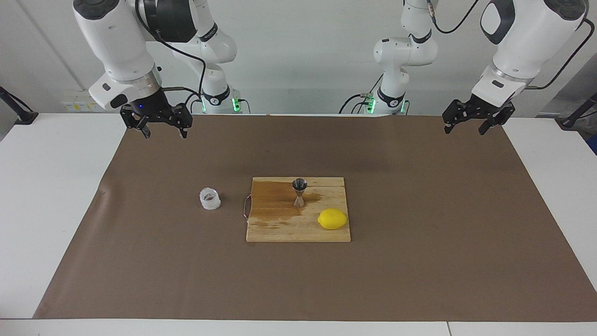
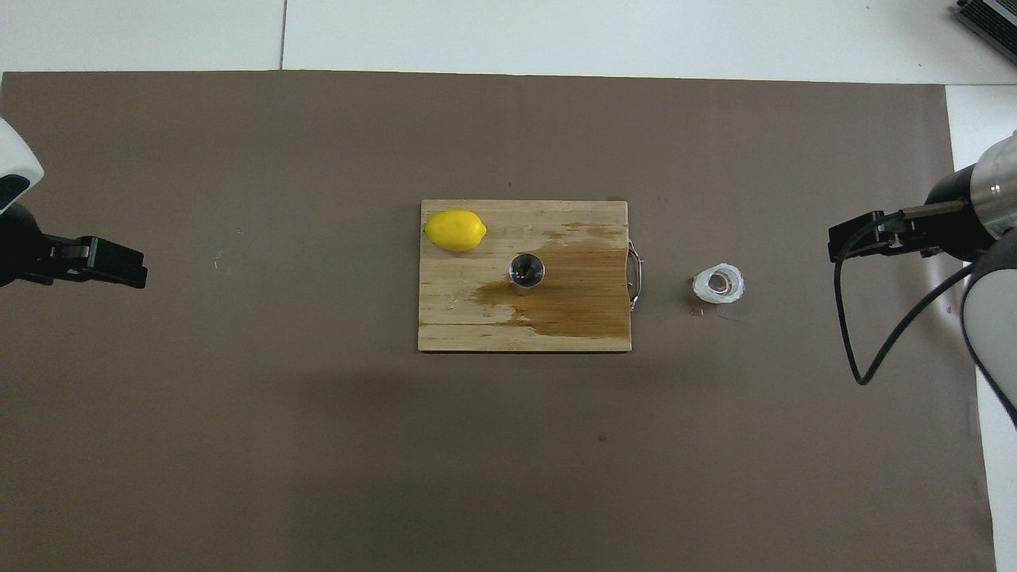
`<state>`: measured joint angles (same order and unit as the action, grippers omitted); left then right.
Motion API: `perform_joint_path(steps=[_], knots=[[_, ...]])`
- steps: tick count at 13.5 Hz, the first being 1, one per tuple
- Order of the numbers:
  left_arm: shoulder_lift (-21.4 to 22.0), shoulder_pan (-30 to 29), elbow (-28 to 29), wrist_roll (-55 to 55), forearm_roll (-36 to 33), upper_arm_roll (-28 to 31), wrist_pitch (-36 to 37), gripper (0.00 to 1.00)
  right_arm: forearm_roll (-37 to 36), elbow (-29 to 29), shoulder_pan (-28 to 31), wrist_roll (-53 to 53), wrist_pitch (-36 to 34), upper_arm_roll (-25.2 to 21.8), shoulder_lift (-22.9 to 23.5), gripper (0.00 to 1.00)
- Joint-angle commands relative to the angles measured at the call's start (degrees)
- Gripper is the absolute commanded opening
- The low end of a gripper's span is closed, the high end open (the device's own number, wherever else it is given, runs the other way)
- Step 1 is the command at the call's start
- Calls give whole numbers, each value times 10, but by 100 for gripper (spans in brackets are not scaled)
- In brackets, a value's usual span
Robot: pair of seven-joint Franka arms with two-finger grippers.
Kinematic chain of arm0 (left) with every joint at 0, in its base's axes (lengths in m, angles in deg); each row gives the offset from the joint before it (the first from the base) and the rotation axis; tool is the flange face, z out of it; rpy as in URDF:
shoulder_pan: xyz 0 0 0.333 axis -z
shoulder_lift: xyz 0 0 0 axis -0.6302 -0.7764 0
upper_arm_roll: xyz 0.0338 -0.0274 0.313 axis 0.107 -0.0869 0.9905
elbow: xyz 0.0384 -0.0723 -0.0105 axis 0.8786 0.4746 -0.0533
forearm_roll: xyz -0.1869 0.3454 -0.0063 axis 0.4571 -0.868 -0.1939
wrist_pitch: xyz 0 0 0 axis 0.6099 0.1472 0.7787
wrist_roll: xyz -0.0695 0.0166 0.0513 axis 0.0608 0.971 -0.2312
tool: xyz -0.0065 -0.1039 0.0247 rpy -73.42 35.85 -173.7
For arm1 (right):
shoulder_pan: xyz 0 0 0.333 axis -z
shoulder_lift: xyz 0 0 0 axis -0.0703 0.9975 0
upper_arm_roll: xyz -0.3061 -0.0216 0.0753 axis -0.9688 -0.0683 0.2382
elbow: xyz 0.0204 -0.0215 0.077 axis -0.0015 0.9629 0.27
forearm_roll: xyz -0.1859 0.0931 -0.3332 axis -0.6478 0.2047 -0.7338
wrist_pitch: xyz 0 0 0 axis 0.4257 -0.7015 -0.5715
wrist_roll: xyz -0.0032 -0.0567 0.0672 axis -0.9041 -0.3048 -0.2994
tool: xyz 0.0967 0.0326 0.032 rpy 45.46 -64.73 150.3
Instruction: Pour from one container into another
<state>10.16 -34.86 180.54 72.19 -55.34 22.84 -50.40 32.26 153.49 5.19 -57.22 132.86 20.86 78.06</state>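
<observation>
Both end effectors wide, empty: right end effector (image 1: pixel 161 129), left end effector (image 1: pixel 472 125) raised. Crinkled cup (image 1: pixel 210 199) upright; jigger (image 1: pixel 299 192) on wet cutting board (image 1: pixel 298 228). Retreat clear, avoid cup.

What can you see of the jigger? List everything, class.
The jigger is small, shiny steel, hourglass-shaped: two cones joined at a narrow waist. It stands upright, open mouth up, on the wooden board, at the edge of a dark wet stain. The lemon lies apart from it. No gripper touches it.
</observation>
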Motion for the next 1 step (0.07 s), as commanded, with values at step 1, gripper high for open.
perform_joint_path(steps=[1], knots=[[16,1,19,6,6,3,-8,100,17,9,9,-12,4,3,-8,100]])
